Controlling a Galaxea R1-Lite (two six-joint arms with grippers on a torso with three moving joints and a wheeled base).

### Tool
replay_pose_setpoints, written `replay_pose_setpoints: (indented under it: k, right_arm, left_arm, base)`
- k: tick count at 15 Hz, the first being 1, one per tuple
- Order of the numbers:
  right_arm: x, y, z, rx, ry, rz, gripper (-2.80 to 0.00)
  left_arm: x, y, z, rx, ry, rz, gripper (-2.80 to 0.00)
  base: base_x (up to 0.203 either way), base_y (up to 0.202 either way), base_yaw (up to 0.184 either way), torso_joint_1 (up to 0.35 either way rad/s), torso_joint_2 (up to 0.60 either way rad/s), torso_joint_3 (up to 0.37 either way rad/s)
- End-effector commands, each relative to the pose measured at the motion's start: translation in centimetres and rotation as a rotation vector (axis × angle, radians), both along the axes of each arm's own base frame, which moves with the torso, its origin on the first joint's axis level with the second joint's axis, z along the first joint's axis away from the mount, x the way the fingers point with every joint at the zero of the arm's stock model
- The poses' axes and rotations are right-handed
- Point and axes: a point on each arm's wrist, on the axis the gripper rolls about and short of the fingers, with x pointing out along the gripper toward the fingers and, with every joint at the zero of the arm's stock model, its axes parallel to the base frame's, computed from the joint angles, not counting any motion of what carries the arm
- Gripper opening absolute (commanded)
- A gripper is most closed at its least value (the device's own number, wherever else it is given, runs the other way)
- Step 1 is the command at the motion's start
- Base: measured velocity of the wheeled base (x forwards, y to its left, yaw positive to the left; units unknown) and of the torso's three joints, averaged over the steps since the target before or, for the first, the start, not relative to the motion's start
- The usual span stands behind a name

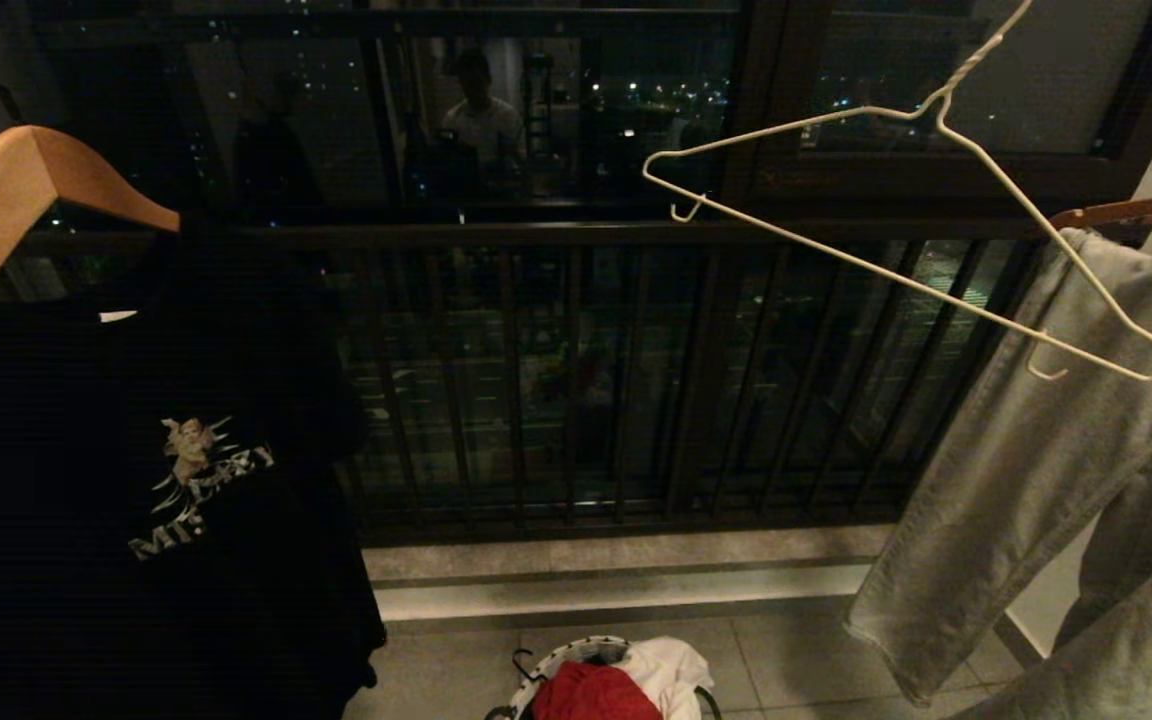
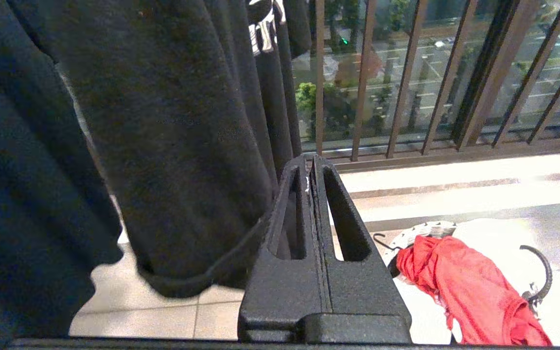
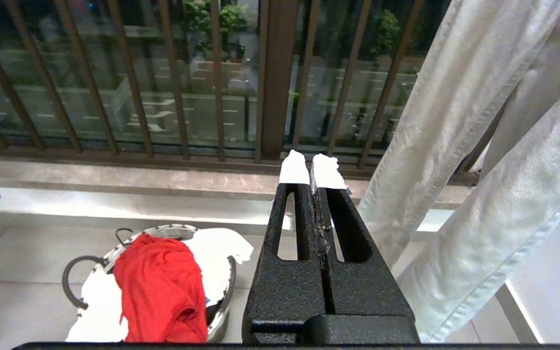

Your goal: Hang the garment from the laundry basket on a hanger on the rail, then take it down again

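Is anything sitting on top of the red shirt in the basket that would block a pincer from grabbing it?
Nothing visible does. The red shirt lies on top of the white cloth in the basket, uncovered.

I see the red garment [image 1: 594, 692] bunched beside a white cloth [image 1: 671, 672] in the white basket [image 3: 173, 230] with its dark pattern and black loop handles. The wire hanger [image 1: 921, 235] is white. The T-shirt [image 1: 136, 480] is black with a pale print, on a tan wooden hanger [image 1: 31, 190]. Pale grey trousers [image 1: 1026, 460] hang right. Both grippers, left [image 2: 310, 167] and right [image 3: 311, 167], are black, the right white-tipped.
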Motion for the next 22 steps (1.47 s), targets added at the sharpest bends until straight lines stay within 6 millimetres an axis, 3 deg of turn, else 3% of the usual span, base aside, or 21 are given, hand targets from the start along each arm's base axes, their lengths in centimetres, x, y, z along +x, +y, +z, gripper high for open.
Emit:
replay_pose_setpoints:
  k: [1,22]
  right_arm:
    - [0.02,0.0,-0.02,0.001,0.002,0.002,-2.8]
    - [0.02,0.0,-0.02,0.026,0.002,-0.002,-2.8]
  left_arm:
    - [0.02,0.0,-0.06,-0.012,0.002,0.003,-2.8]
    - [0.02,0.03,-0.05,-0.053,0.0,0.012,-2.8]
  base:
    - [0.0,0.0,0.0,0.0,0.0,0.0]
    - [0.0,0.0,0.0,0.0,0.0,0.0]
